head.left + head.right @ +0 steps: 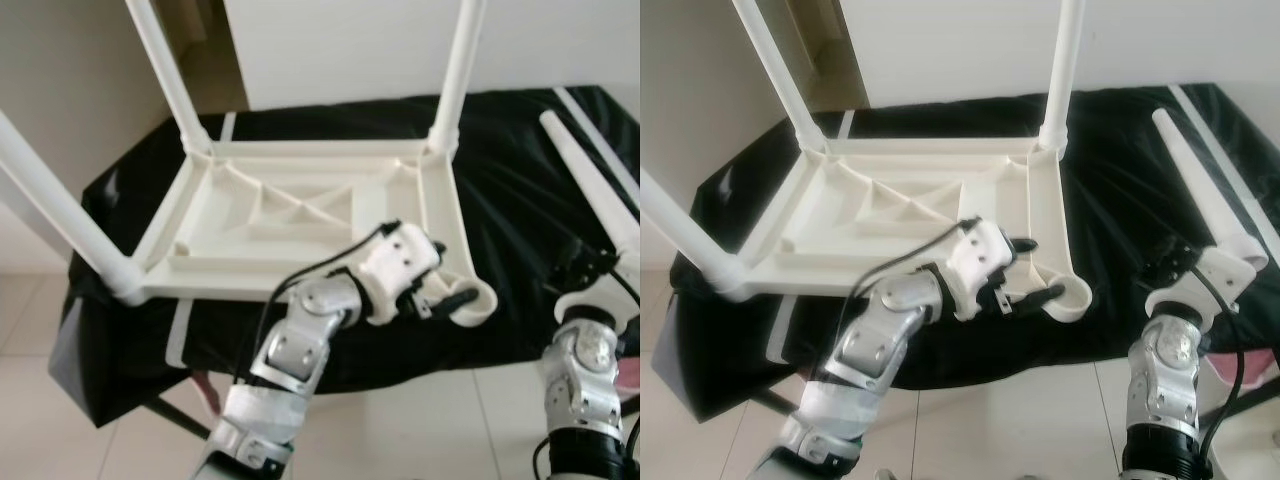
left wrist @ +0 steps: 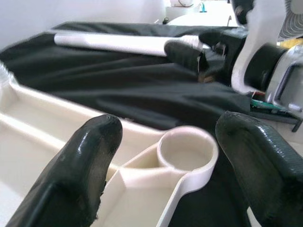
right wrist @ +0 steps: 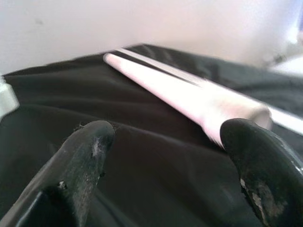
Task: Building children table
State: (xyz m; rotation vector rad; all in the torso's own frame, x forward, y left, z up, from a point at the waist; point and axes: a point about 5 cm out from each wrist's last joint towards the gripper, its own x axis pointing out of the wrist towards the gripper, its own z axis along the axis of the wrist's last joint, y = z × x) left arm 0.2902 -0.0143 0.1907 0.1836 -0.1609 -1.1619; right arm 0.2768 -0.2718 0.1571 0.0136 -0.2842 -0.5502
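Note:
A white plastic children's table [image 1: 300, 215] lies upside down on a black cloth. Three legs stand up from it: far left [image 1: 165, 70], far right [image 1: 455, 70] and near left [image 1: 60, 210]. The near right corner socket [image 1: 472, 303] is an empty ring. My left gripper [image 1: 445, 290] hovers open just short of that socket [image 2: 187, 151], which shows between its fingers. A loose white leg [image 1: 1200, 190] lies on the cloth at the right. My right gripper [image 1: 1175, 260] is open beside the leg's wide end [image 3: 189, 94], not holding it.
The black cloth [image 1: 520, 150] covers a low stand and hangs over its front edge. Pale floor tiles [image 1: 60, 420] lie in front, and a white wall [image 1: 340, 50] rises behind. The upright legs stick toward the camera.

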